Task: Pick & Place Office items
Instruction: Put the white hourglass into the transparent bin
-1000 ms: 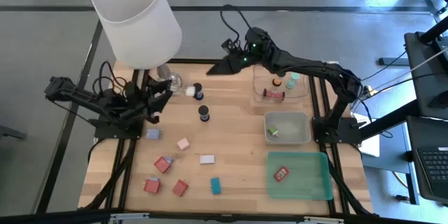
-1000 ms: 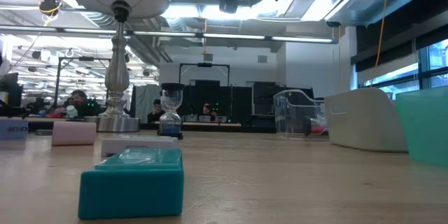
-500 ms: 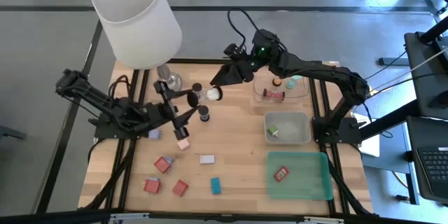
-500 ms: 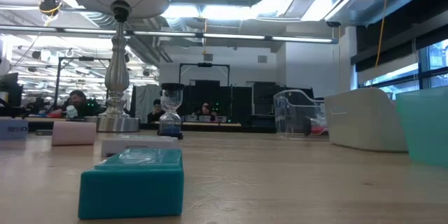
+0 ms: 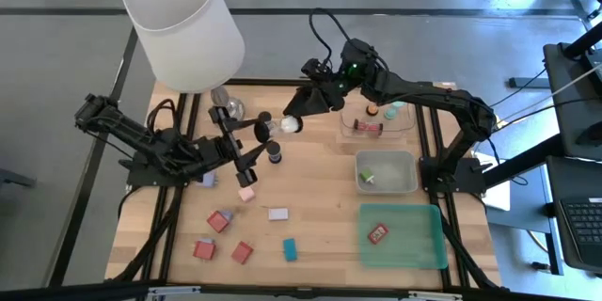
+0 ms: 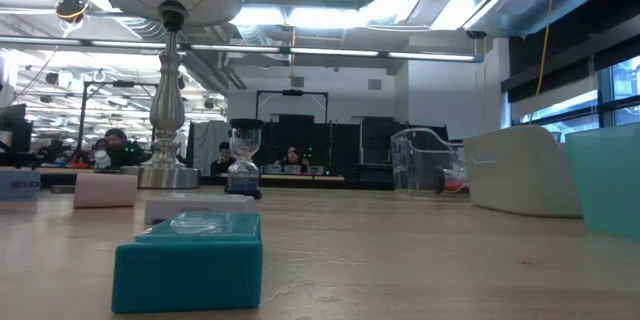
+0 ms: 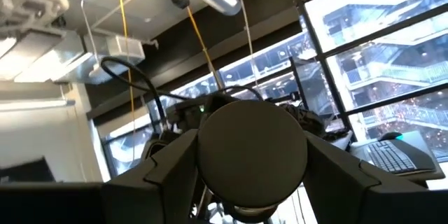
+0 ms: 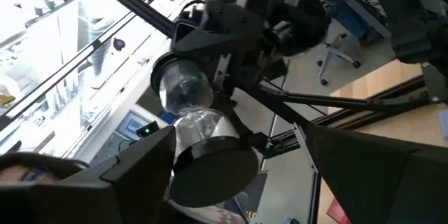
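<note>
I have a small sand timer [image 5: 275, 127] held level in the air between my two pincers. My left pincer [image 5: 254, 137] is pinching it. From that wrist, one black end cap fills the gap between the fingers and seems to touch both. My right pincer [image 5: 294, 119] faces it from the other end with its fingers spread wide. The far cap sits between them with clear space on at least one side.

I judge this to be a hand-over. To do it well, I should bring the right pincer straight along the timer's axis until the cap is fully between the pads. Then I close on the cap's rim rather than on the glass waist. The left pincer should let go only once the right one has a firm hold, so the timer cannot tip. The clear tray [image 5: 415, 118] behind my right pincer looks the likely place for it, and other capped pieces already stand there.

A second timer [image 5: 274, 154] stands on the table just below and beside my left pincer, so I must not dip and knock it.

Much is hard to read. The table-level view shows neither pincer nor the held timer. From my left wrist the cap hides most of the timer beyond it. From above, the timer is too small to judge how the fingers meet it, and I cannot tell whether my right pads touch the cap on the near side.
</note>
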`<state>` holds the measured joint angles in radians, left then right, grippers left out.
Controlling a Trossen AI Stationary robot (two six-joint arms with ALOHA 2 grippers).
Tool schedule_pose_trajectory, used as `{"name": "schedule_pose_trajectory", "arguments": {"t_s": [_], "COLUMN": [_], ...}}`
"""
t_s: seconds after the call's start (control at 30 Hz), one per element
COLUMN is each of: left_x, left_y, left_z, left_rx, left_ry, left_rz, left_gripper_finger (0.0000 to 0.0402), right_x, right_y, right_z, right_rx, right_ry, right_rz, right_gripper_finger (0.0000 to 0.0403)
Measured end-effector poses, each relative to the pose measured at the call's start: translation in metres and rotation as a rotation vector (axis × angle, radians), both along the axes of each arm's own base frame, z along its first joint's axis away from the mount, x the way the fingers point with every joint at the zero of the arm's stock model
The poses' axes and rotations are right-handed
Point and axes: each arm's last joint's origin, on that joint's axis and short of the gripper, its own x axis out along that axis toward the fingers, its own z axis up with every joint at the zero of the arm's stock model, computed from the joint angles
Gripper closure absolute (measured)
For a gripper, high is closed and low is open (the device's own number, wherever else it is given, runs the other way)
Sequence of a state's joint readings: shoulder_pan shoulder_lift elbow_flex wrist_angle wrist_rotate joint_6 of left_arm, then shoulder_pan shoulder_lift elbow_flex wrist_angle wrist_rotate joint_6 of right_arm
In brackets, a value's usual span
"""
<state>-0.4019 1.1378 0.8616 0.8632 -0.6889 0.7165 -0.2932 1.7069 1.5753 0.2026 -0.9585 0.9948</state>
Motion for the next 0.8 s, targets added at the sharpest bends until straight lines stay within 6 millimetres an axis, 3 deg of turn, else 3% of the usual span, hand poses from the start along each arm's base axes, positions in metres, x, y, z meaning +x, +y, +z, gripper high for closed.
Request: {"name": "schedule_pose_trajectory", "arguments": {"t_s": [0.33, 0.8], "left_x": [0.005, 0.004], "left_y": [0.018, 0.019], "left_z": [0.003, 0.004], "left_rx": [0.106, 0.139], "left_ry": [-0.021, -0.021], "left_rz": [0.026, 0.056], "left_gripper_finger": [0.0189, 0.0189], "right_x": [-0.001, -0.002], "right_y": [0.002, 0.002], "right_z": [0.01, 0.015], "right_rx": [-0.001, -0.017], "right_ry": [-0.087, -0.142], "right_rz": [0.018, 0.009], "right_gripper_finger": [0.0081, 0.0092]}}
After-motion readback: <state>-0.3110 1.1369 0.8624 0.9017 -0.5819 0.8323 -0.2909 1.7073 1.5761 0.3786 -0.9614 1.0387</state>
